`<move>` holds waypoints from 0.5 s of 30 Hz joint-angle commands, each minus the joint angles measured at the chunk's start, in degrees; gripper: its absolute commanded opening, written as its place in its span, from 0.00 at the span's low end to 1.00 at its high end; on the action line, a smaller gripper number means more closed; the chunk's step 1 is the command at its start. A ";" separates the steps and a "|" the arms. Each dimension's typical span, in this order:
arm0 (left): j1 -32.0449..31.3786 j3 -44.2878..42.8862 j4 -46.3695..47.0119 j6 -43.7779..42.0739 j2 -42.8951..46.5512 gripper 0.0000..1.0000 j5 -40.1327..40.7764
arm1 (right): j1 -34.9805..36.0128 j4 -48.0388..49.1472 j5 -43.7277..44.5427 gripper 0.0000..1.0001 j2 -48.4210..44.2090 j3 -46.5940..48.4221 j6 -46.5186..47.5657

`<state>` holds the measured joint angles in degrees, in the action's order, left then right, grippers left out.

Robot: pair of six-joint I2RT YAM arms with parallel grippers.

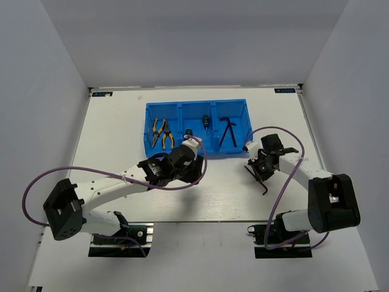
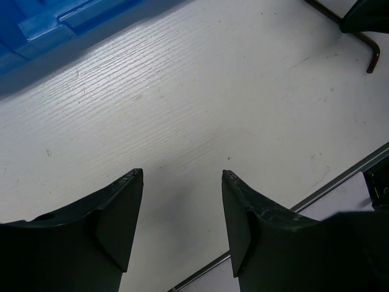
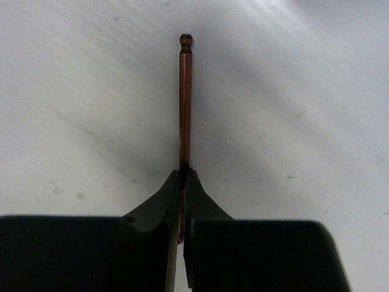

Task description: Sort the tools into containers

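The blue bin [image 1: 243, 109] has three compartments. Two yellow-handled pliers [image 1: 161, 134] lie in the left one. A green-and-black screwdriver [image 1: 206, 121] lies in the middle one, and a second one [image 1: 189, 131] shows beside my left arm. Dark hex keys [image 1: 226, 131] lie in the right one. My right gripper [image 1: 258, 170] [image 3: 184, 173] is shut on a thin hex key [image 3: 185, 97] [image 1: 264, 185] just above the table, right of the bin. My left gripper [image 1: 196, 172] [image 2: 182, 176] is open and empty over the table in front of the bin.
Purple cables loop from both arms over the table. The bin's near wall [image 2: 36, 30] is at the top left of the left wrist view. The held hex key [image 2: 369, 55] shows at its top right, and the table's front edge [image 2: 340, 179] runs at its lower right.
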<state>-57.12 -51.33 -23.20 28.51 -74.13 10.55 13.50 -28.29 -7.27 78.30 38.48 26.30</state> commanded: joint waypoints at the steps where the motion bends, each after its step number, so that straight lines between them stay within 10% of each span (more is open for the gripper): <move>1: -0.18 -1.84 -1.06 -0.12 3.11 0.65 1.58 | -0.31 -9.14 -7.14 0.00 -0.07 -0.26 2.52; 15: -0.18 -2.46 -1.58 -1.27 4.87 0.65 4.04 | 0.30 -15.07 -18.40 0.00 0.53 27.32 -3.18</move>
<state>-57.12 -51.51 -24.45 27.79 -71.94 13.13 13.52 -45.60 -23.07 77.34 59.51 27.24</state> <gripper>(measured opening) 0.649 0.055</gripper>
